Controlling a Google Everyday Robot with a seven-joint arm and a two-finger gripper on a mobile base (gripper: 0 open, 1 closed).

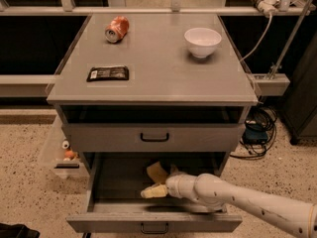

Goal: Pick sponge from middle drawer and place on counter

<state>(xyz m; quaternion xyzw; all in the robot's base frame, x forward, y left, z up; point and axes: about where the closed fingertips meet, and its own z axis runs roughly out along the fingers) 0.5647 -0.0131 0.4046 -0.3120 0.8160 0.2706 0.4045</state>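
Middle drawer (119, 185) open, holding the sponge (157, 171). My pincer (151, 192) is inside too, just at the sponge's 6 o'clock; its fingers are wide apart. White bowl (202, 41) at the desk's (158, 71) 2 o'clock.

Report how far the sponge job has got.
Done: the drawer is pulled open. In hand: the gripper is inside it, just in front of the sponge, which lies on the drawer floor and does not look lifted. Left: grasp the sponge, raise it and set it on the counter.
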